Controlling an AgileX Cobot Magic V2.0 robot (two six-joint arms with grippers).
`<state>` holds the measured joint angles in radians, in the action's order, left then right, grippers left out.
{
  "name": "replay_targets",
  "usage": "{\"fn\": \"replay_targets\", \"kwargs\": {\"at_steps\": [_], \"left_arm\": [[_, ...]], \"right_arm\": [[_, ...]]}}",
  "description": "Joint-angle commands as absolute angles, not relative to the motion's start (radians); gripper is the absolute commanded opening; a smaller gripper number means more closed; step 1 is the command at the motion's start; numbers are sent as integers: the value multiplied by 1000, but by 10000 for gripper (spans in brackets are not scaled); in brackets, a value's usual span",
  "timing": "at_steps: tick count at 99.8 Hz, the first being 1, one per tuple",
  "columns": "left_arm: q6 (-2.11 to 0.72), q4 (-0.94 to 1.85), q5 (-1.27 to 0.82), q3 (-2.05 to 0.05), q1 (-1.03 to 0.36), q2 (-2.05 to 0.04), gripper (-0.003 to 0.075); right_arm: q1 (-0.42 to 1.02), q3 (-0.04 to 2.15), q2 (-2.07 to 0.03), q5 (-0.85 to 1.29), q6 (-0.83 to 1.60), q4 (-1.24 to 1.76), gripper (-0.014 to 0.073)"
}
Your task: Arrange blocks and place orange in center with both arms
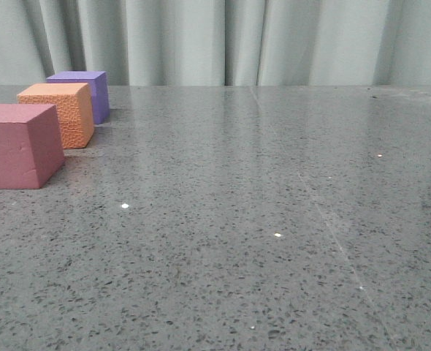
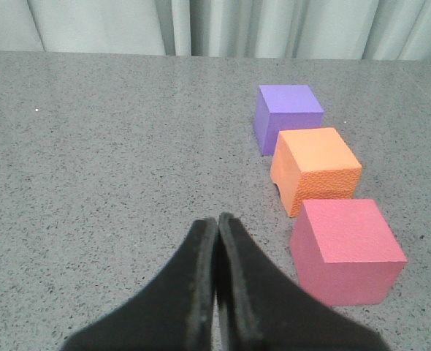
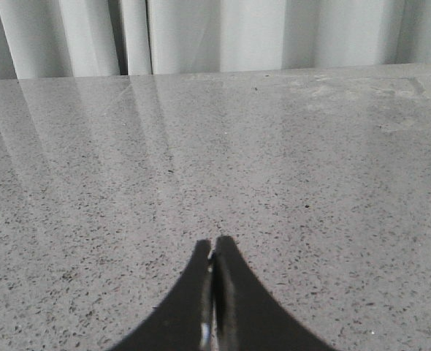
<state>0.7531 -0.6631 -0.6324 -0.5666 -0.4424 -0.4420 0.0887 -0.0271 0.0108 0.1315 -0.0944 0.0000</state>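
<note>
Three foam blocks stand in a close row at the table's far left in the front view: the dark pink-red cube nearest, the orange cube behind it, the purple cube farthest. The left wrist view shows the same row: purple, orange with its small notch, pink-red. My left gripper is shut and empty, beside the pink-red cube and apart from it. Over bare tabletop my right gripper is shut and empty. Neither gripper shows in the front view.
The grey speckled tabletop stretches from the blocks to the right. A pale curtain hangs behind the table's far edge.
</note>
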Motion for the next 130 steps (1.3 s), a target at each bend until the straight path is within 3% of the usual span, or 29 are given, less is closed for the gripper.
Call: {"fn": "replay_targets", "kwargs": {"at_steps": [1,57,83,130], "left_arm": [[754,-694,-583,-595,-440,-446,-19],[754,-694,-583,-595,-440,-446,-19],[744,-717,-308,-578,-440,-410,-19],[78,-201,-50,-288,-414,-222,-19]], "right_arm": [[82,-14,35,45,-86,0,-67],[82,-14,35,45,-86,0,-67],[82,-14,35,45,-86,0,-67],[82,-14,35,45,-86,0,-67]]}}
